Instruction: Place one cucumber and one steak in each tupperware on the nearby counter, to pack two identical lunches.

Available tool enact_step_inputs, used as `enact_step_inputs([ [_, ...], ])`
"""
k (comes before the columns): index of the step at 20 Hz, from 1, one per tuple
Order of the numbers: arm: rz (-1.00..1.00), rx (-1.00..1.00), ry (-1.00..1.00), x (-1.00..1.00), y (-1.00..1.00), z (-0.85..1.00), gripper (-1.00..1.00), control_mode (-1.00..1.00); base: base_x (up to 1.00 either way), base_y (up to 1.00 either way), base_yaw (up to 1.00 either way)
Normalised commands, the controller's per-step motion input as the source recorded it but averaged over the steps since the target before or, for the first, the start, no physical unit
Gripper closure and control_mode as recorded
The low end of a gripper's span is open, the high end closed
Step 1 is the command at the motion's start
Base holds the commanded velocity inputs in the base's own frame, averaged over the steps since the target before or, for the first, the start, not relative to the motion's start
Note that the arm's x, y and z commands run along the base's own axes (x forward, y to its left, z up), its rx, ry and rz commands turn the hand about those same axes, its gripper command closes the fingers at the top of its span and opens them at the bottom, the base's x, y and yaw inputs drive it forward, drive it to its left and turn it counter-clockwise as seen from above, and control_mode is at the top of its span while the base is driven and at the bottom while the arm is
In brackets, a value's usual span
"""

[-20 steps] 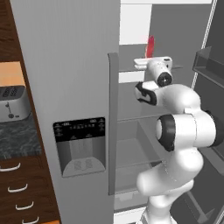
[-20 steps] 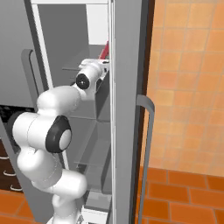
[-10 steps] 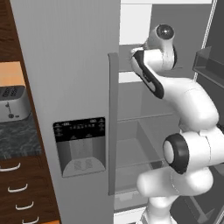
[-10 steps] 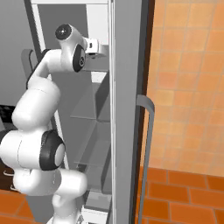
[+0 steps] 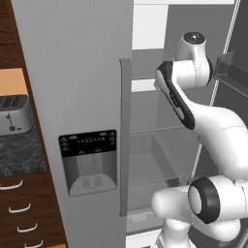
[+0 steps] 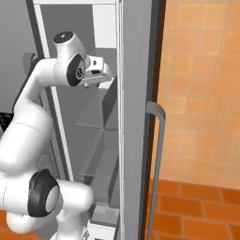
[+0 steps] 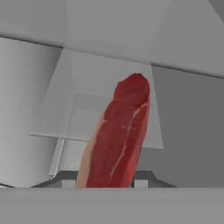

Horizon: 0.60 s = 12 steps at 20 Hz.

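An elongated red-pink steak (image 7: 120, 140) with a pale fatty edge stands up between my dark fingertips in the hand view. My gripper (image 7: 105, 178) is shut on its lower end. Behind the steak are grey fridge walls and a glass shelf. From the right base view my white hand (image 6: 97, 70) sits high inside the open fridge, pointing toward the door edge that hides its fingers. The counter (image 5: 19, 150) of black-grey marbled stone lies at the far left of the left base view. The cucumber and the tupperware are out of view.
The closed fridge door (image 5: 82, 111) with its dispenser panel and vertical handle (image 5: 125, 135) stands left of my arm. The open door (image 6: 136, 117) is on my right. A silver toaster (image 5: 14, 114) sits on the counter above drawers (image 5: 19, 208). Glass shelves (image 5: 160, 140) are below my hand.
My arm has drawn back toward the fridge opening, its elbow sinking, carrying the steak with it. The jaws have closed slightly more on the meat.
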Motion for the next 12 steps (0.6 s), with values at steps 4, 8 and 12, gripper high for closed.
enact_step_inputs([
  [4,0.07,0.0,0.11,-1.0,0.0,-1.0,1.0,-1.0,0.0,0.0,0.0],
  [8,0.11,0.0,0.0,-1.0,-0.06,-0.85,1.0,-1.0,0.0,0.0,0.0],
  [12,0.03,0.0,0.0,-0.25,-0.01,-0.2,1.0,1.0,-0.75,0.04,0.13],
])
